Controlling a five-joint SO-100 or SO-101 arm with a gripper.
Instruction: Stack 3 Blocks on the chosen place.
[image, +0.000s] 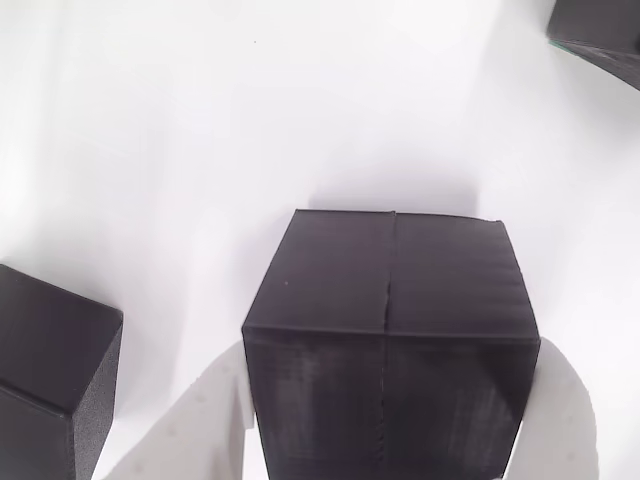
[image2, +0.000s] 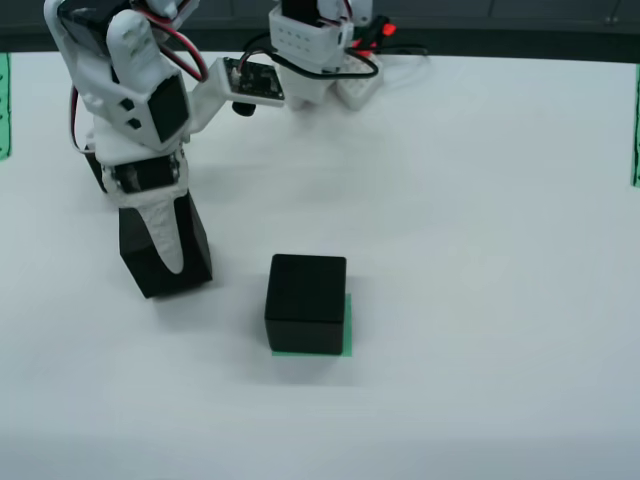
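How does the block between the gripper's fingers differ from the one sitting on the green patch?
The held block sits between the white fingers of the gripper, turned at an angle on bare white table. The placed block stands free, squarer to the overhead view, on the green patch, which shows along its right and lower edges. Both are matte black cubes of similar size.

A black cube (image: 388, 345) sits clamped between the white tool (image: 385, 430) fingers, another cube (image: 50, 375) at left.

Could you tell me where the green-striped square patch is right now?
In the fixed table view, the green striped patch lies centre-table under a matte black cube, peeking out along its right and bottom.
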